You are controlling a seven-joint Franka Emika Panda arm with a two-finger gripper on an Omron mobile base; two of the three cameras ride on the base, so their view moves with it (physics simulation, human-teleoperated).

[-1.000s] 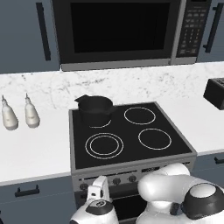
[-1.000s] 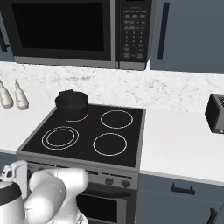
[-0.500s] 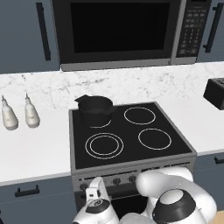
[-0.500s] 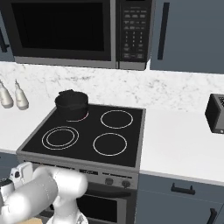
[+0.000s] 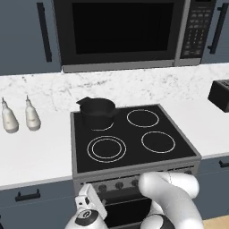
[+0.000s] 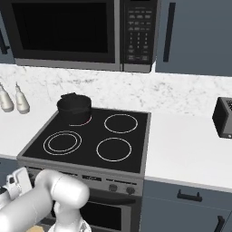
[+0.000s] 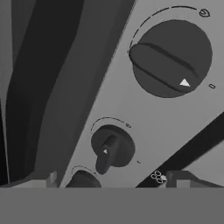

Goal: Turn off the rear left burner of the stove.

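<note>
The stove (image 5: 127,134) (image 6: 93,136) has a black glass top, and a black pot (image 5: 96,112) (image 6: 74,107) stands on the rear left burner (image 5: 105,128) (image 6: 83,122). Just an arc of that burner's ring shows at the pot's base, tinged red in the right base view. My gripper (image 5: 91,196) (image 6: 19,180) hangs low in front of the left end of the knob row (image 5: 118,184). It is open. In the hand view my gripper (image 7: 111,181) faces the steel panel. A large knob (image 7: 170,59), a smaller knob (image 7: 113,149) and the top of a third knob (image 7: 83,180) are close ahead.
Two white bottles (image 5: 18,116) (image 6: 12,99) stand on the counter left of the stove. A black toaster (image 5: 220,95) (image 6: 224,117) sits on the right counter. The microwave (image 5: 120,31) hangs above. My own arm (image 5: 172,194) crosses the oven door.
My arm has shifted slightly over the oven front. The hand stays at the left end of the knob row and has edged a little closer to it.
</note>
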